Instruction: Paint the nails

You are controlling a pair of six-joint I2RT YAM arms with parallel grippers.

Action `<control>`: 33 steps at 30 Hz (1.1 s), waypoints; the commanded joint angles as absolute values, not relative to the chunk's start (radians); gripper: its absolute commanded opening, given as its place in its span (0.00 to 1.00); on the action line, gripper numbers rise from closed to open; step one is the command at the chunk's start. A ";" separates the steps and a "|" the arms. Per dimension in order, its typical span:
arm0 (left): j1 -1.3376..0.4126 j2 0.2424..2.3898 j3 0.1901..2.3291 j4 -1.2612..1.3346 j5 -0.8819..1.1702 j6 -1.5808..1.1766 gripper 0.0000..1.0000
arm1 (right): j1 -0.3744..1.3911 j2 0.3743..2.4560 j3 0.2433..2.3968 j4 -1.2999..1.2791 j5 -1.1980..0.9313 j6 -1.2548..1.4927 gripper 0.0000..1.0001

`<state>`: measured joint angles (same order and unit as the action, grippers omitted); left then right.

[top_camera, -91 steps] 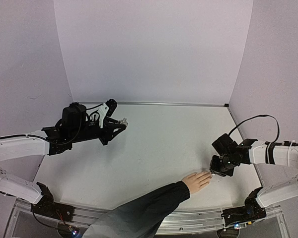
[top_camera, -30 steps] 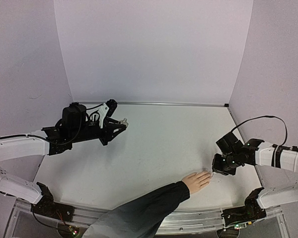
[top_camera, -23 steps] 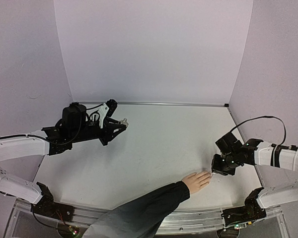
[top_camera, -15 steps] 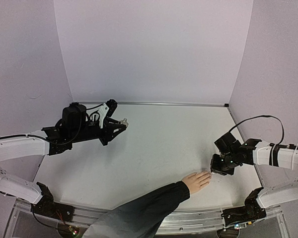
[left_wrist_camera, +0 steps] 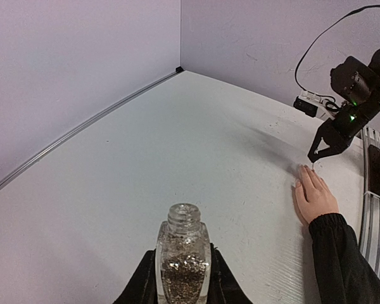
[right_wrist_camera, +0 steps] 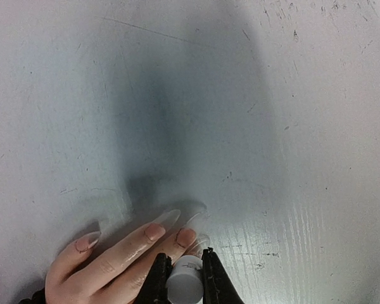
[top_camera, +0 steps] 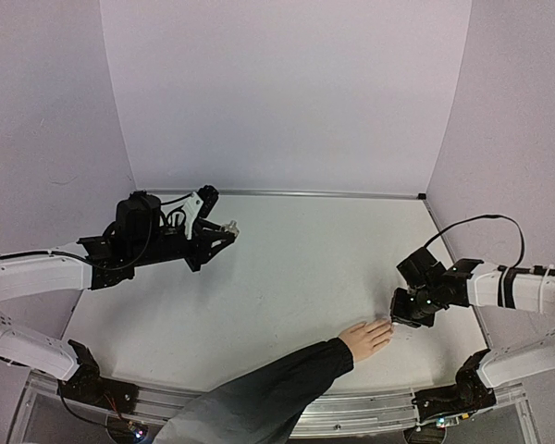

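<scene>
My right gripper [right_wrist_camera: 184, 271] clamps the brush cap [right_wrist_camera: 185, 289], my left gripper [left_wrist_camera: 182, 286] the bottle [left_wrist_camera: 183, 250]; any drift I allow smears the hand [right_wrist_camera: 111, 265] beside the nails [right_wrist_camera: 167, 217].

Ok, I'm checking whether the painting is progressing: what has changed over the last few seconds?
The right arm swung slightly out to the right, then back left toward the hand; its fingers stayed shut on the white cap over the nails. The hand, and the left fingers holding the bottle, did not move.
</scene>
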<state>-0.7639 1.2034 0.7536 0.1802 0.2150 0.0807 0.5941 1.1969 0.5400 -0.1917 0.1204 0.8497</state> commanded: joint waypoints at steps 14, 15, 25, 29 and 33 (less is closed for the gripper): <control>-0.759 1.174 0.808 0.206 0.222 0.093 0.00 | 0.590 1.218 0.542 -0.213 0.144 0.864 0.00; -0.759 1.174 0.808 0.206 0.222 0.092 0.00 | 0.591 1.218 0.541 -0.213 0.145 0.866 0.00; -0.759 1.172 0.810 0.205 0.221 0.095 0.00 | 0.590 1.239 0.545 -0.213 0.161 0.877 0.00; -0.759 1.174 0.810 0.204 0.222 0.094 0.00 | 0.590 1.239 0.551 -0.213 0.169 0.878 0.00; -0.759 1.174 0.813 0.204 0.222 0.095 0.00 | 0.590 1.247 0.552 -0.213 0.176 0.883 0.00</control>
<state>-0.7635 1.2034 0.7536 0.1799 0.2150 0.0807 0.5941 1.2327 0.5400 -0.1837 0.1425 0.8661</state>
